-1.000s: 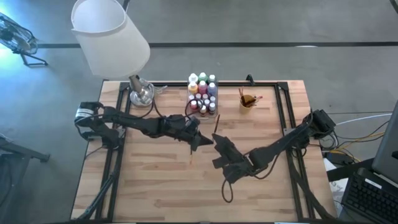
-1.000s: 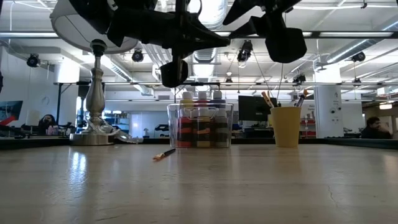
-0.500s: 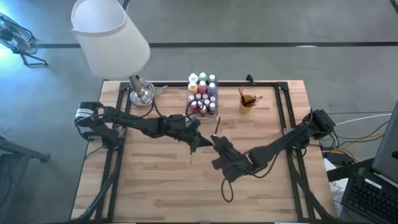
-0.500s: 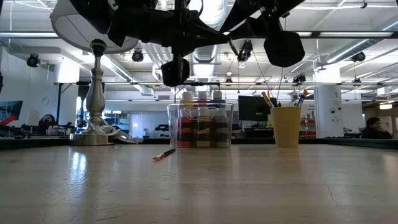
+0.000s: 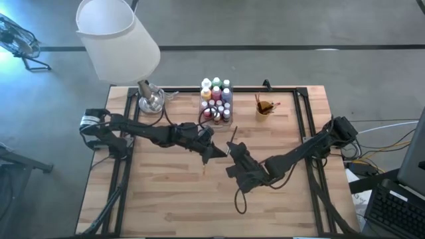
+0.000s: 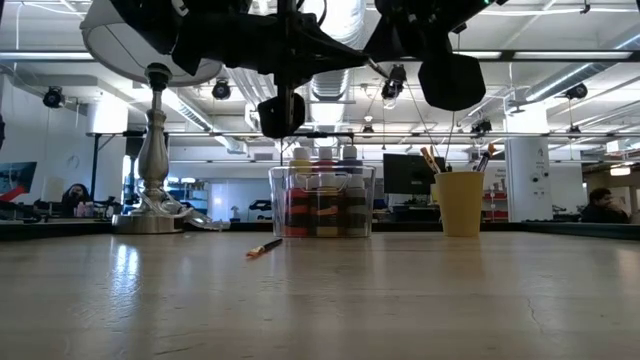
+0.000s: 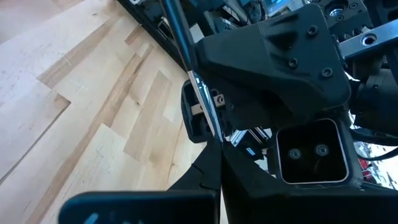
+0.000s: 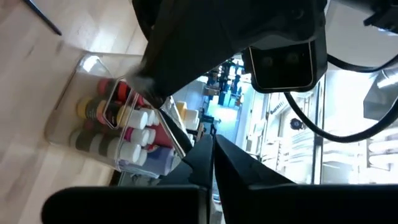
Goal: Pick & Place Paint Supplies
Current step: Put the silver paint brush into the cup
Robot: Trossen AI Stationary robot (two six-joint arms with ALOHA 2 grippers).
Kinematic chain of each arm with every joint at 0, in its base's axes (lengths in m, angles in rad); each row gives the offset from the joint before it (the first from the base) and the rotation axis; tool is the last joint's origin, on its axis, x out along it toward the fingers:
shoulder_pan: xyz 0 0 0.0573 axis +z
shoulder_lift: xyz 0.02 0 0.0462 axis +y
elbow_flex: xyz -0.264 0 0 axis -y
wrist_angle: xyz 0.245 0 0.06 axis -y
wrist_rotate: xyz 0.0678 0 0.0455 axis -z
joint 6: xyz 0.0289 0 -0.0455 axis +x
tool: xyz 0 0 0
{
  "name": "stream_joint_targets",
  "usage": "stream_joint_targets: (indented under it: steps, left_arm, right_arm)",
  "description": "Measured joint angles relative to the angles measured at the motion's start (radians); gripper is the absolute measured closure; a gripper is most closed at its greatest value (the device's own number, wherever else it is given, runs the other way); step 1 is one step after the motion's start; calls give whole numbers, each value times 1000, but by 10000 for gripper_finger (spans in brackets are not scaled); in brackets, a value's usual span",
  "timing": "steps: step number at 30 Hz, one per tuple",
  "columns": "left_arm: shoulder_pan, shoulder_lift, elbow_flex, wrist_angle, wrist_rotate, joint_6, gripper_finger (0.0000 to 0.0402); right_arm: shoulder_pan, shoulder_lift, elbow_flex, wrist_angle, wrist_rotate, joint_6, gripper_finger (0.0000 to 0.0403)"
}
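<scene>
The paintbrush (image 5: 232,135) hangs in the air over the middle of the table (image 5: 159,199), its free end pointing to the back edge. The left gripper (image 5: 216,152) is clenched on it, and the right gripper (image 5: 232,153), tip to tip with the left one, is closed too; in the left wrist view the thin handle (image 7: 186,56) runs into its fingers, so I judge that both grip the same brush.

The risk I see is here – if either arm pulls while both hold, the thin handle may bend, or slip and fall on the wood. A second brush (image 6: 264,247) lies loose just under them. Behind stands the clear box (image 5: 226,114) of paint bottles (image 5: 216,99) – a wide swing can knock it.
</scene>
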Motion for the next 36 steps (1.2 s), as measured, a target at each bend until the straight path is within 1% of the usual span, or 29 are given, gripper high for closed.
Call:
stream_joint_targets:
  steps: [5, 8, 11, 15, 17, 19, 21, 24, 27, 29, 30, 32, 33, 35, 36]
  left_arm:
    - [0, 0, 0, -1, -1, 17, 398]
    - [-1, 0, 4, -4, -1, 42, 381]
    - [-3, 0, 19, -3, 9, 75, 345]
    - [6, -9, 38, -32, 26, 127, 279]
    - [18, -25, 40, -80, 44, 198, 250]
    - [26, -53, 35, -125, 43, 288, 230]
    - [26, -91, 23, -175, -8, 341, 220]
    - [24, -137, -13, -213, -109, 379, 215]
    - [28, -172, -45, -223, -128, 384, 216]
    - [28, -189, -63, -231, -133, 394, 217]
    - [28, -195, -76, -231, -139, 400, 218]
    - [25, -198, -105, -240, -169, 423, 218]
    - [24, -198, -118, -240, -186, 431, 218]
    - [24, -198, -147, -242, -222, 434, 219]
    - [24, -198, -159, -241, -247, 436, 219]
  right_arm:
    - [-1, 0, 1, 0, 1, 14, 395]
    - [-1, 0, 3, 1, 1, 17, 395]
    - [-1, 0, 0, 0, 1, 18, 395]
    - [-1, 0, 0, -8, 1, 52, 395]
    - [0, -4, 0, -27, 1, 120, 395]
    - [3, -19, 0, -106, -22, 240, 395]
    - [3, -49, 0, -236, -92, 412, 395]
    - [-7, -96, -2, -421, -198, 675, 395]
    - [-31, -138, -10, -555, -267, 866, 395]
    - [-56, -167, -15, -640, -359, 990, 395]
    - [-77, -177, -17, -661, -432, 1044, 395]
    - [-116, -201, -32, -632, -619, 1079, 395]
    - [-137, -204, -42, -610, -721, 1066, 395]
    - [-174, -203, -60, -496, -959, 1024, 395]
    - [-190, -197, -71, -438, -1062, 1007, 394]
